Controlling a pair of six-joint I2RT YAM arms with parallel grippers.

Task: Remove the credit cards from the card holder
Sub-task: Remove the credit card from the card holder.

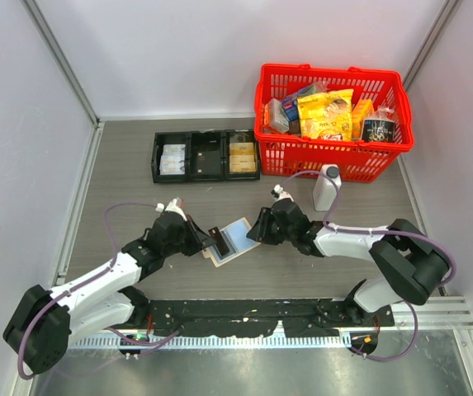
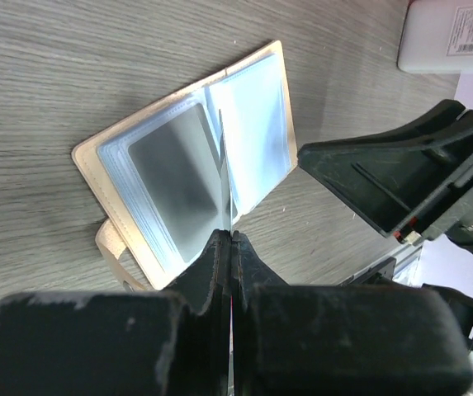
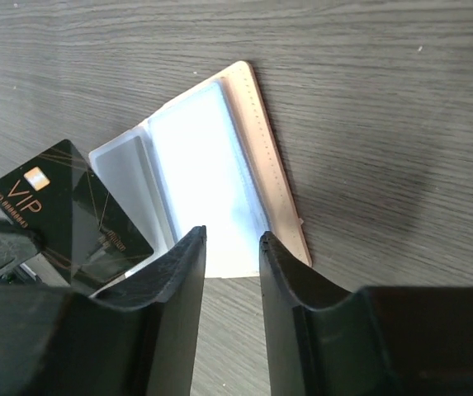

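Note:
The tan card holder (image 1: 238, 239) lies open on the table between the two arms, its pale shiny sleeves (image 2: 182, 165) facing up. My left gripper (image 2: 226, 235) is shut on a thin card, seen edge-on (image 2: 223, 194) standing over the holder's fold. The right wrist view shows this credit card (image 3: 67, 210) as dark with gold "VIP" lettering, lifted at the holder's left side. My right gripper (image 3: 232, 238) is open at the near edge of the card holder (image 3: 211, 177), with nothing between its fingers. From above, the left gripper (image 1: 207, 242) and right gripper (image 1: 253, 231) flank the holder.
A black three-compartment tray (image 1: 224, 157) sits behind the holder. A red basket (image 1: 332, 73) full of packaged goods stands at the back right, with a white bottle (image 1: 326, 188) just in front of it. Walls close in the table on three sides.

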